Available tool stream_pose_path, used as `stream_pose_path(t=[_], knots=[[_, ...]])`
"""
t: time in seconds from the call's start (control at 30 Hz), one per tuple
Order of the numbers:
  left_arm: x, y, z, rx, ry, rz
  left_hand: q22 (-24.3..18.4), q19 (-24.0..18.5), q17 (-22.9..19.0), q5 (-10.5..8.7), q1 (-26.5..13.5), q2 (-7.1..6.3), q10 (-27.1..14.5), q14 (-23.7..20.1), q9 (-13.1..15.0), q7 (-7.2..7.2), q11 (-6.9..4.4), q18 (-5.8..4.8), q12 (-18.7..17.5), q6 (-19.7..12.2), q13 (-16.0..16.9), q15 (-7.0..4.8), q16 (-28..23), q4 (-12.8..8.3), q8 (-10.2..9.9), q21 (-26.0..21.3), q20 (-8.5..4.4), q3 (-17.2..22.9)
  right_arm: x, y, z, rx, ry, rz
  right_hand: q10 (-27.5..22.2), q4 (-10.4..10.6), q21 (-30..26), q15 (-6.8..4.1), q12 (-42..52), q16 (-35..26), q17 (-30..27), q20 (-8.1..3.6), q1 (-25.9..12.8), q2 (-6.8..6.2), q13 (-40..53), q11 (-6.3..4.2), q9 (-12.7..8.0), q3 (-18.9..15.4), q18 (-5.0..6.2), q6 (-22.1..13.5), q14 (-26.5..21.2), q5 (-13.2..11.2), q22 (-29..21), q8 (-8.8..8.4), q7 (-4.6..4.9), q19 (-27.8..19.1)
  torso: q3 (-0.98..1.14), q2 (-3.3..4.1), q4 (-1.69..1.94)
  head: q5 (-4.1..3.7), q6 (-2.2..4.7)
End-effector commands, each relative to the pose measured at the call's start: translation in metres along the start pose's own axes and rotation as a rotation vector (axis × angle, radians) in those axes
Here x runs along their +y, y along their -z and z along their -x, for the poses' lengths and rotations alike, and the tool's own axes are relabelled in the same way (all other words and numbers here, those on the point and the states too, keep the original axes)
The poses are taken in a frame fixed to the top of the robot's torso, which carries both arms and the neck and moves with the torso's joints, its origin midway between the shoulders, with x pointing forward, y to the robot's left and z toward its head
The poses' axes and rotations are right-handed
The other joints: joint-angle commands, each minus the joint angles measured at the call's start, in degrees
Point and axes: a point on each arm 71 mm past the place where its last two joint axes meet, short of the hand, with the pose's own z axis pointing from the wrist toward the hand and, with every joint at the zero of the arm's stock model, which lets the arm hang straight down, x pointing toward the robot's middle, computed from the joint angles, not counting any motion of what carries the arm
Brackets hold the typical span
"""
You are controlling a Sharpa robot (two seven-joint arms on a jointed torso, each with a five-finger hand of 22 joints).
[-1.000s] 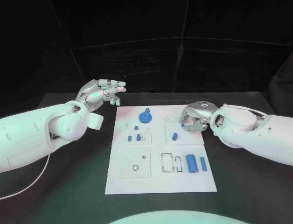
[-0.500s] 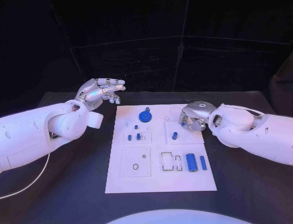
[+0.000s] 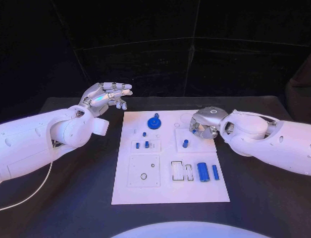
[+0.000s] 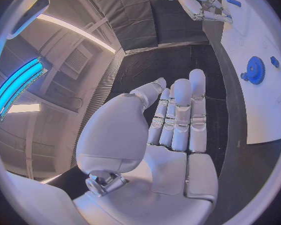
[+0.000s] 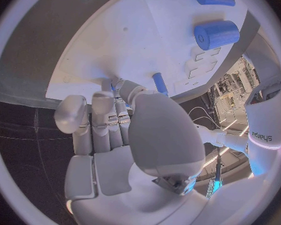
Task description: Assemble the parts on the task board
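**Right hand poised at the board's far corner, left hand idle off to the side**

Nearest me, toward the front of the task board, two loose blue parts lie side by side: a fat cylinder and a slimmer rod, both with their long axes running front to back, just beside a pair of empty rectangular slots. A little farther in, two short pegs stand in a small plate on the left half, and a single peg stands on the right half.

That single peg seems to be what the coming move turns on. The right hand hovers just beyond it, over the board's far right part, fingers curled inward; I cannot tell whether anything is pinched there. In the right wrist view the peg lies just to the right of the thumb, off the fingers' line. The right hand is by far the nearer of the two.

Farther back, the blue gear sits on the board's far middle. Beyond the left edge, the left hand is raised above the black table, holding nothing, fingers straight and close together.
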Motion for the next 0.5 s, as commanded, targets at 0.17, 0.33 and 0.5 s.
stream_pose_path(t=[0.17, 0.33, 0.5], knots=[[0.000, -0.001, 0.000, 0.002, 0.008, 0.011, -0.15, -0.33, -0.20, -0.06, 0.18, 0.42, -0.34, -0.38, -0.08, 0.26, 0.40, 0.73, 0.28, -0.31, 0.03, 0.17, -0.43, -0.15, 0.29, -0.44, 0.16, -0.26, 0.001, 0.003, 0.002, -0.049, -0.007, -0.011, -0.11, -0.09, 0.57, 0.04, -0.47, 0.83, 0.34, 0.14, -0.75, 0.60, -0.07, 0.33, -0.16, 1.11, -0.48, 0.25, 0.96, -0.61, 0.43, -0.43, 0.40, -0.42, -0.02, -0.11, 0.00, 0.10, -0.03], [0.000, 0.000, 0.000, 0.003, 0.008, 0.015, -0.16, -0.33, -0.21, -0.06, 0.18, 0.43, -0.36, -0.38, -0.08, 0.28, 0.42, 0.73, 0.29, -0.33, 0.02, 0.17, -0.43, -0.16, 0.29, -0.45, 0.17, -0.27, 0.005, 0.008, 0.006, -0.079, -0.037, 0.001, -0.11, -0.07, 0.86, 0.06, -0.51, 1.30, 0.74, 0.17, -1.06, 0.45, -0.06, 0.36, -0.16, 1.29, -0.54, 0.26, 0.97, -0.65, 0.84, -0.49, 0.39, -0.36, -0.07, -0.14, -0.05, -0.03, 0.16], [0.001, -0.001, 0.000, 0.006, 0.009, 0.022, -0.22, -0.18, 0.68, -0.07, 0.17, 0.45, -0.64, 0.10, -0.11, 0.43, 0.54, 0.73, 0.37, -0.58, 0.00, 0.26, 0.14, -0.19, 0.27, -0.49, 0.22, -0.45, 0.007, 0.014, 0.008, -0.092, -0.082, 0.005, -0.20, 0.00, 1.06, 0.09, -0.60, 1.55, 0.85, 0.21, -1.47, 0.29, -0.07, 0.39, -0.18, 1.52, -0.56, 0.21, 0.93, -0.78, 1.08, -0.59, 0.41, -0.41, -0.12, -0.16, -0.10, -0.24, 0.47]])
